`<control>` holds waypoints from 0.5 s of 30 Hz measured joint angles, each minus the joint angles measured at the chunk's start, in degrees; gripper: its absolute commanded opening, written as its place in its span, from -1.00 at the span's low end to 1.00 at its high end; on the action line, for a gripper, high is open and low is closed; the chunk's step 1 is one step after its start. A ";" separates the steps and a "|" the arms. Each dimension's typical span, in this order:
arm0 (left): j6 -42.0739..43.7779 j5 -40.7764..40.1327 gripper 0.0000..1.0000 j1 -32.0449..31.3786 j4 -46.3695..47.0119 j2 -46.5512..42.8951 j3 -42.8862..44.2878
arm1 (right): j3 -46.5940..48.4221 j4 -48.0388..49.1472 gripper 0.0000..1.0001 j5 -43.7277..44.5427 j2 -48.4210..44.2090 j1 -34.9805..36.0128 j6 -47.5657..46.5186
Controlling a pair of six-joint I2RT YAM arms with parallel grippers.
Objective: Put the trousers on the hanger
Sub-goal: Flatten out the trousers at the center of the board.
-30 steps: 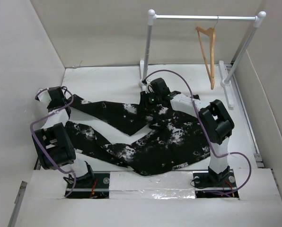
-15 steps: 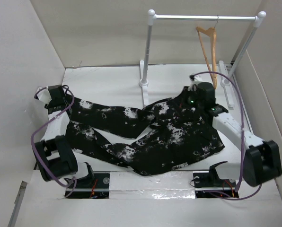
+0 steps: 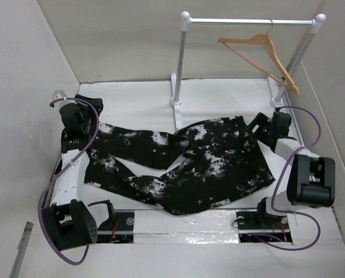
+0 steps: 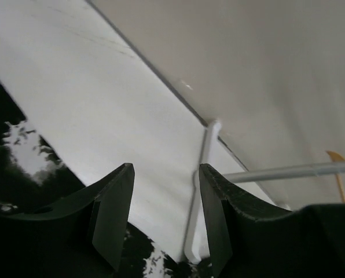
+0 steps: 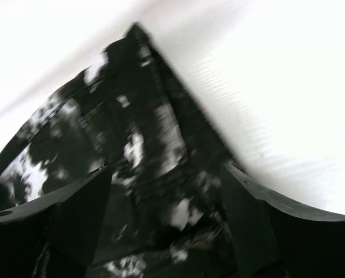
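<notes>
The left gripper [image 3: 88, 116] is hovering at the table's [image 3: 138, 95] far left corner, close to the side wall [image 3: 28, 69], well above the cuff ends. In the left wrist view its jaws are standing moderately apart with nothing between them. Further right, a white and silver rack [image 3: 183, 58] is standing at the back of the table, and its left foot is reaching down to the trousers' far edge. The hanger [image 3: 259, 49] is hanging by its hook from the rack's bar, near the right post. It is tilting, with its long axis running from upper left down to lower right, well above the cloth. The right gripper [image 3: 257, 124] is sitting low at the waistband's right corner. Its jaws are gaping wide in the blurred right wrist view, with cloth lying beyond them and nothing being pinched.

The trousers [image 3: 184, 168] are lying flat across the middle of the table. Their long axis is running left to right, with the waist at the right and both legs pointing left in a narrow V. The fabric is showing black with irregular white splatters.
</notes>
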 measured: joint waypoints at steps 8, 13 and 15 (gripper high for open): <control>-1.70 6.80 -0.09 0.00 3.61 -2.67 -0.20 | 7.56 -0.70 0.67 -6.60 13.29 -2.91 1.44; -2.03 7.65 -0.10 0.00 3.54 -2.67 -0.20 | 9.86 -0.55 -0.02 -12.26 16.50 -2.91 0.79; -2.05 7.63 -0.10 0.00 3.54 -2.67 -0.20 | 9.84 -0.50 -0.56 -14.01 17.03 -2.91 0.52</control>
